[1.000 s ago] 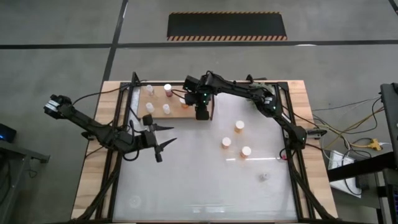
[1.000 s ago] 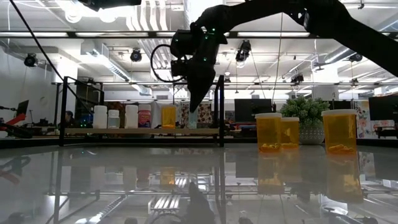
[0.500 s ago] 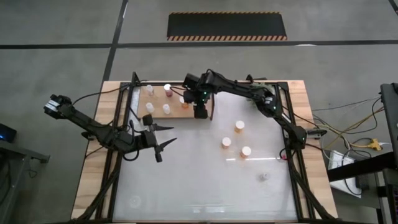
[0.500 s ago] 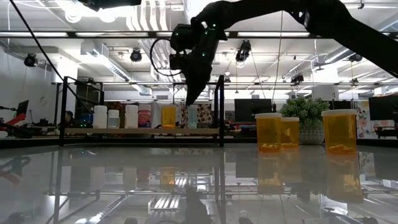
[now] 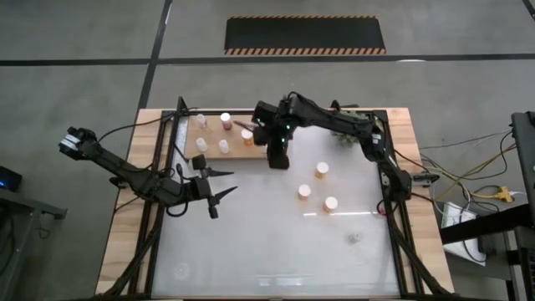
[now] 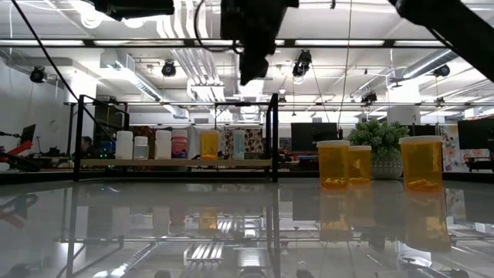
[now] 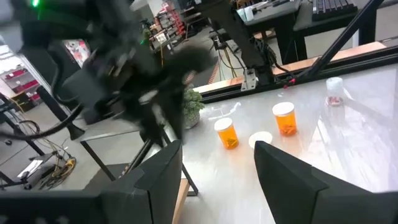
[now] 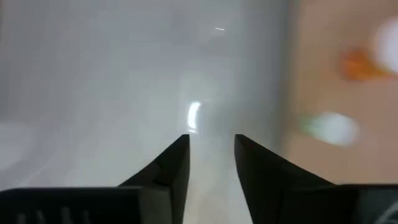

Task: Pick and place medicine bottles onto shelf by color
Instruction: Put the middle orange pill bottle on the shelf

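Note:
The wooden shelf (image 5: 213,134) stands at the table's far left and carries several bottles: white ones (image 5: 201,144), a reddish one (image 5: 225,122) and an orange one (image 5: 248,138). In the low view they stand in a row on the board (image 6: 163,144). Three orange bottles (image 5: 322,170) (image 5: 304,191) (image 5: 331,203) stand upright on the white table. My right gripper (image 5: 278,160) hangs high over the table beside the shelf's right end, open and empty (image 8: 211,149). My left gripper (image 5: 219,194) waits at the left, open and empty (image 7: 217,168).
A small clear bottle (image 5: 354,238) stands near the right front of the table. A green plant (image 6: 384,139) stands at the far right. Black frame bars (image 6: 273,135) edge the shelf. The white tabletop (image 5: 276,242) stretches between the arms and the near edge.
My right gripper has risen well above the shelf's right end and drawn a little toward the table's right and near side, away from the shelf. The bottles on the shelf and the table have stayed where they were.

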You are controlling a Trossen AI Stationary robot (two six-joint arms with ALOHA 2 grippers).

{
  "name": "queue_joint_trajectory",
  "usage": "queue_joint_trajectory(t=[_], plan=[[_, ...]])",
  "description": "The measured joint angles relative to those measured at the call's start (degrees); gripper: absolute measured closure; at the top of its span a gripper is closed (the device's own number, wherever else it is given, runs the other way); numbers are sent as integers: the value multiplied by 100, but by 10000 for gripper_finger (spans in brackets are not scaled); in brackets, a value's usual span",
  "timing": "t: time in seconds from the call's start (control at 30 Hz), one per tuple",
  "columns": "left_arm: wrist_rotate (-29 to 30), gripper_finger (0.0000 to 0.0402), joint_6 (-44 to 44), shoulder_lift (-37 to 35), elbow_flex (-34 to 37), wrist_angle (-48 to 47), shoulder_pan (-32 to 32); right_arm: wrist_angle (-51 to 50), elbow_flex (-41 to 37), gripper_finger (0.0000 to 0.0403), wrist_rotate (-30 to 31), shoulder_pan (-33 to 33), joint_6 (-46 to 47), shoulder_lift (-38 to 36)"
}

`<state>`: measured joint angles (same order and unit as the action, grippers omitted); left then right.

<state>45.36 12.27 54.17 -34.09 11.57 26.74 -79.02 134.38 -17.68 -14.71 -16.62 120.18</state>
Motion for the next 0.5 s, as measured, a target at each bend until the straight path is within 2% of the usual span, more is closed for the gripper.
queue_joint_trajectory(t=[0.07, 0.17, 0.33, 0.4, 0.5], plan=[[0, 217, 0, 0, 0, 13, 0, 2, -107, 301, -295, 225, 26, -88], [-4, 217, -14, 1, 2, 41, -1, 12, -439, 324, -338, 650, 64, -228], [-12, 217, -293, 0, 53, 40, 0, 558, -1605, 343, -338, 1370, 362, -756], [-24, 217, -301, 2, 78, 36, 0, 1196, -2424, 344, -337, 1630, 598, -1133], [-79, 217, -451, 2, 79, 40, 0, 3009, -4001, 344, -275, 2002, 1195, -1815]])
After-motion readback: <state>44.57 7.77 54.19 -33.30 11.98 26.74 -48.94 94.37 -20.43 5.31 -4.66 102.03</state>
